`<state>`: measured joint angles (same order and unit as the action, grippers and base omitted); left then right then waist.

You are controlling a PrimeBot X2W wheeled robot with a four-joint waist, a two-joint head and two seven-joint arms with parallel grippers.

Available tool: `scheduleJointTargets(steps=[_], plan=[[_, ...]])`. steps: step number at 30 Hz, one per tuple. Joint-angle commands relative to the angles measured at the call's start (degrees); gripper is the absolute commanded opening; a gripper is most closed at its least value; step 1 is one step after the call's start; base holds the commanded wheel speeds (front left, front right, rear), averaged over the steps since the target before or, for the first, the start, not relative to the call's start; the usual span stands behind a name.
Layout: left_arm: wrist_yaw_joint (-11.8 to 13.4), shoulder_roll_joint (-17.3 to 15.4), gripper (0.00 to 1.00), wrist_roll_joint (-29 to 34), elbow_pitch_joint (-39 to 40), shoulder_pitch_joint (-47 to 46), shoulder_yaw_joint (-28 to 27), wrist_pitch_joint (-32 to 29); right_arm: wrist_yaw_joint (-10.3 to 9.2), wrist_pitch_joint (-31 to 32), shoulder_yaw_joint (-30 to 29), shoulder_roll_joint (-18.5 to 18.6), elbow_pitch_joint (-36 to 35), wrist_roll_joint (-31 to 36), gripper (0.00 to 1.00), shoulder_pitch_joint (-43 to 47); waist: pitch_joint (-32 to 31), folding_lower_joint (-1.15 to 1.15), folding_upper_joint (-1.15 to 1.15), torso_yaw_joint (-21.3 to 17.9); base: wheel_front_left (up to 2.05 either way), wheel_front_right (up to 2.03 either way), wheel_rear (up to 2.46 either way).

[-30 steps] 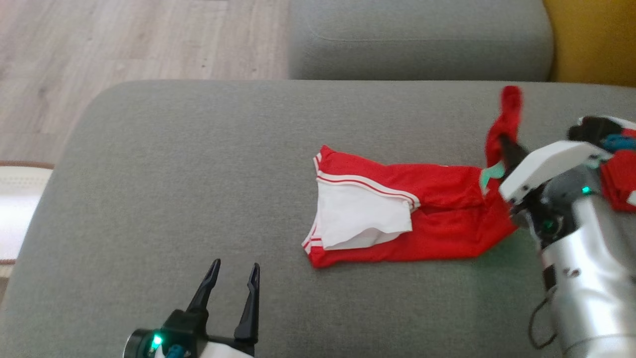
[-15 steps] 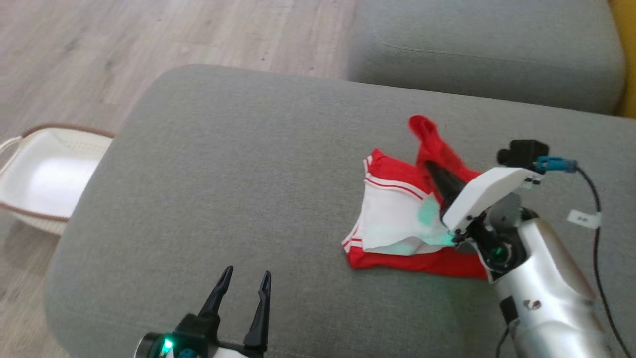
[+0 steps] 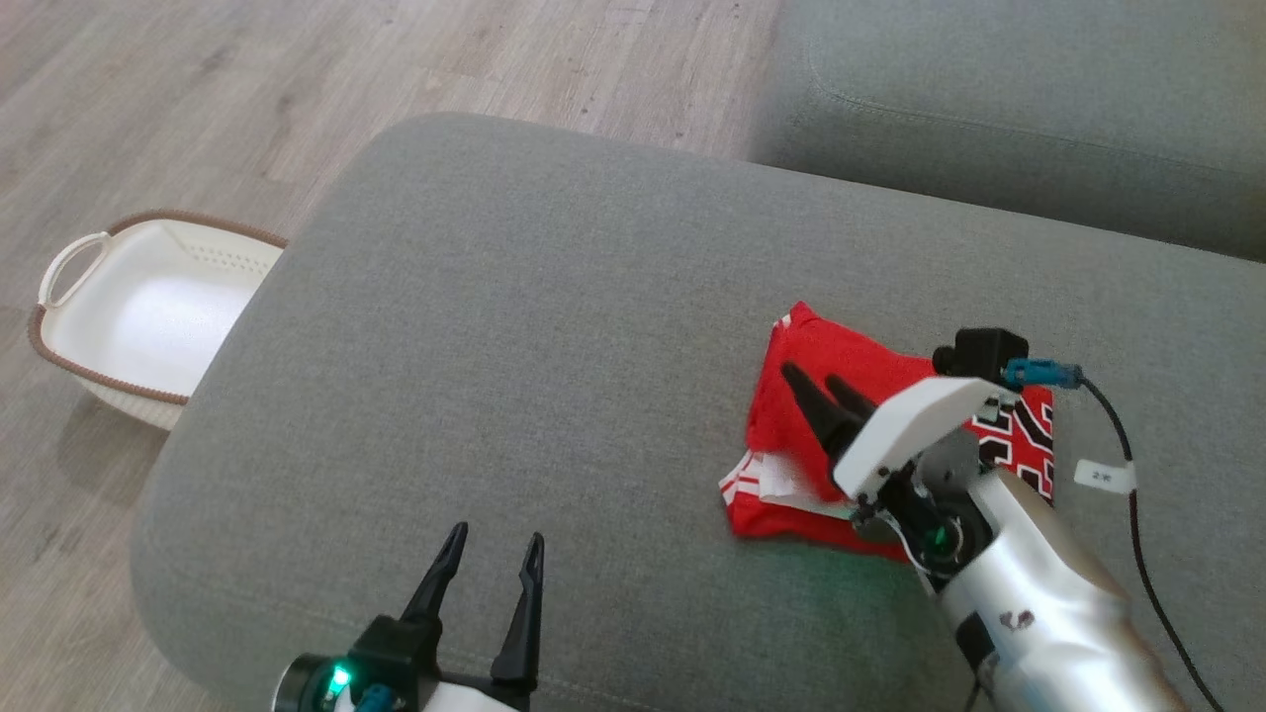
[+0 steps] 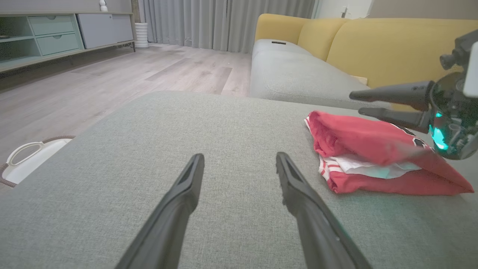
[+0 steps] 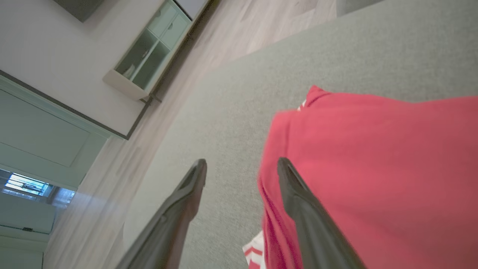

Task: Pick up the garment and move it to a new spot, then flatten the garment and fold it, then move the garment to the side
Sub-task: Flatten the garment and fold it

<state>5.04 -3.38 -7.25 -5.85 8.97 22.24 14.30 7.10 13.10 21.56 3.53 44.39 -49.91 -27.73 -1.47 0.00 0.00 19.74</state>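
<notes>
The red-and-white garment [image 3: 826, 341] lies folded over itself on the right part of the grey sofa cushion [image 3: 554, 326]. White trim shows at its lower left edge and a dark print on its right end. My right gripper [image 3: 813, 379] hovers over the garment's top layer, open, with nothing between its fingers. In the right wrist view the gripper [image 5: 242, 162] spans the garment's [image 5: 373, 168] left edge, bare cushion in the gap. My left gripper [image 3: 497, 536] stands open near the cushion's front edge, well left of the garment [image 4: 347, 130]. The left wrist view shows the gripper [image 4: 239, 157] holding nothing.
A white basket with a brown rim [image 3: 109, 376] sits on the wooden floor left of the cushion. A second grey cushion [image 3: 989, 119] lies behind, with a yellow sofa back [image 4: 373, 45] beyond it. A black cable [image 3: 1137, 494] trails from my right wrist.
The head camera has swung left. My right gripper carried the garment's raised end over onto the rest of it, then opened and let go. The left gripper moved slightly left.
</notes>
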Motion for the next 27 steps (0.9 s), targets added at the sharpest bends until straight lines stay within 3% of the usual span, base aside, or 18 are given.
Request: scheduleJointTargets(steps=[1,5,12,20,27], plan=[[0.3,0.5,1.00,-0.2,1.7,-2.7,-1.2,0.7,0.39,-1.9,1.7,-0.6,-1.9,-1.7,1.00,-4.0,0.1,0.00,0.00,-0.2,0.00,0.00,0.00],[0.8,0.5,1.00,-0.4,2.0,-2.5,-1.6,0.7,0.39,-7.0,2.0,-0.6,-1.9,-3.8,1.00,-5.5,0.2,0.00,0.00,-1.5,0.00,0.00,0.00],[1.3,0.5,1.00,-0.5,2.1,-2.4,-2.7,0.7,0.39,-14.3,-1.3,1.1,-2.7,0.0,1.00,-5.7,0.2,0.00,0.00,-5.5,0.00,0.00,0.00],[1.7,0.5,1.00,-0.7,2.2,-2.0,-4.8,0.7,0.39,-20.1,-2.4,5.6,-6.6,3.3,1.00,0.7,-0.5,0.00,0.00,-10.9,0.00,0.00,0.00],[2.5,0.5,1.00,-2.0,2.6,-1.1,-7.6,0.7,0.39,-26.3,-1.5,8.4,-9.4,10.5,1.00,7.8,-1.7,0.00,0.00,-16.1,0.00,0.00,0.00]])
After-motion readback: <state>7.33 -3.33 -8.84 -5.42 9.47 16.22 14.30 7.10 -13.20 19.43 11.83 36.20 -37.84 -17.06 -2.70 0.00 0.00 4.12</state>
